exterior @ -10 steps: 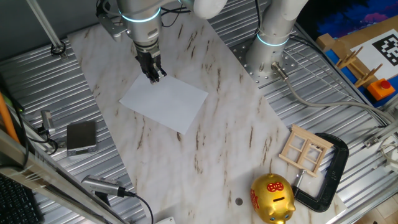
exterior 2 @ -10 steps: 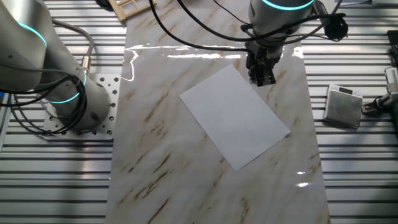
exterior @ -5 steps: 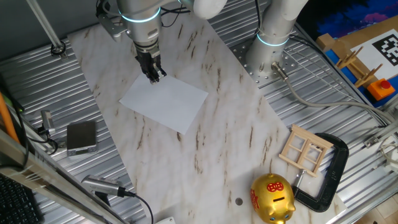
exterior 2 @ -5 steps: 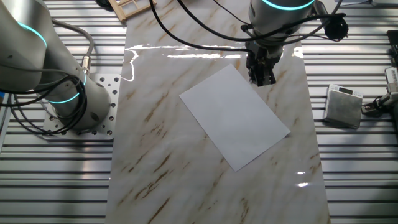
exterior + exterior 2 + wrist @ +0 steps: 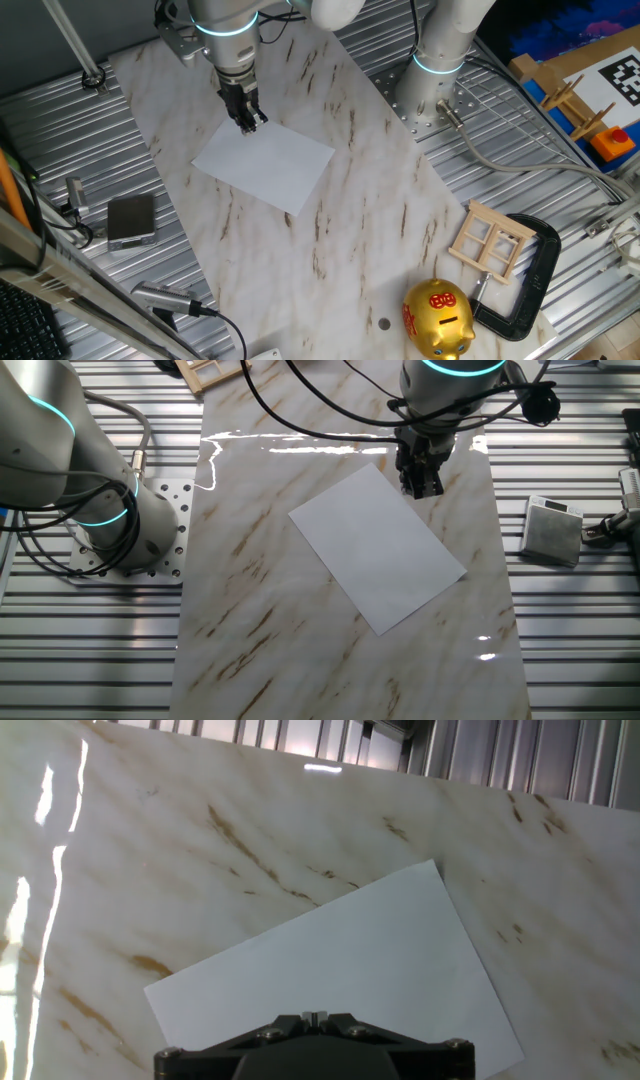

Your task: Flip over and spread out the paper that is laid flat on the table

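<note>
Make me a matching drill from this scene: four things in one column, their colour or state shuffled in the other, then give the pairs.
Things:
1. paper
2. piggy bank
3. clamp
4. small square pad

Descriptions:
A. black, C-shaped
B. grey, on the ribbed metal
C. white, lying flat on the table
D. gold with red markings

Pairs: 1-C, 2-D, 3-A, 4-B

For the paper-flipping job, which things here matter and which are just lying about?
Part of the job:
paper, lying flat
table
gripper, above the paper's edge; nearly shut

Just lying about:
gold piggy bank
wooden frame
black clamp
grey pad
second robot arm
</note>
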`<state>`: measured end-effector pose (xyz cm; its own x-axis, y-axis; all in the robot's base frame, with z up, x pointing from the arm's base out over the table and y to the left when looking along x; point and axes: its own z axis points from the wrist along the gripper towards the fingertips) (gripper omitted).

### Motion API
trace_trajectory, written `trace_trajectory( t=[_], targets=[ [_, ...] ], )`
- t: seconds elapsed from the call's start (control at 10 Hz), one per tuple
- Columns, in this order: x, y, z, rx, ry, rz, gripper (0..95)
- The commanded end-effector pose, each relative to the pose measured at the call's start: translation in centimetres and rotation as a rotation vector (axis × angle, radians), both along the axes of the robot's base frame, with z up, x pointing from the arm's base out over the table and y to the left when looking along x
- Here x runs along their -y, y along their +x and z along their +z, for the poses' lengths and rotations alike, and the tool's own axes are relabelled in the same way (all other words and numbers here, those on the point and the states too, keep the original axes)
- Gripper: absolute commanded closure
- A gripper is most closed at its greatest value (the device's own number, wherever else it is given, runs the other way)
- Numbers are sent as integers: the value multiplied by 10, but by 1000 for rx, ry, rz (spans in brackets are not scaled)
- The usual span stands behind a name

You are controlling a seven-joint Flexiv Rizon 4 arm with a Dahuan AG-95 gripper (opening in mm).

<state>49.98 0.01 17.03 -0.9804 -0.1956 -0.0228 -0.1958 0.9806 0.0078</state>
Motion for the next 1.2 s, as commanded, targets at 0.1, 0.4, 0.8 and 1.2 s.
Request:
trace_trajectory(
  t=[0.1, 0.4, 0.8, 1.2],
  targets=[
    [0, 0, 0, 0, 0, 0, 950],
    [0, 0, 1, -61, 70, 507, 950],
    [-1, -1, 2, -65, 67, 504, 950],
    [0, -1, 4, -71, 70, 498, 950]
  ],
)
